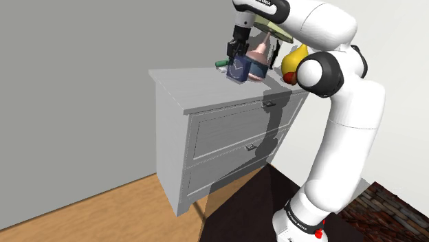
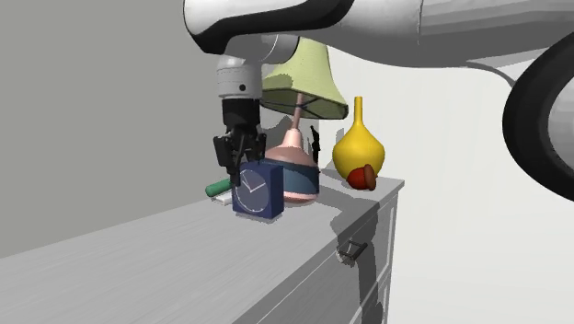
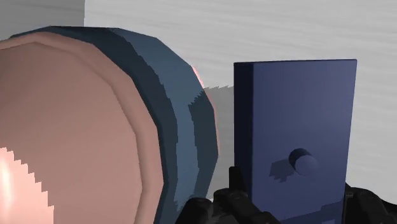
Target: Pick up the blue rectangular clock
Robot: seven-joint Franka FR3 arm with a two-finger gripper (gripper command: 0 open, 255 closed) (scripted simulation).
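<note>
Blue rectangular clock: on grey dresser top | black end effector: clenched on the clock's sides from above | crowding: pink lamp base with blue band just behind; yellow gourd-shaped vase near

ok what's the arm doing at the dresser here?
The Franka's black gripper is down on the blue rectangular clock on the pale grey dresser top, fingers against its two sides, apparently clasping it. The clock looks on or barely off the surface; I can't tell which. A pink-and-blue lamp base sits right beside it, with a yellow vase further along.
</note>
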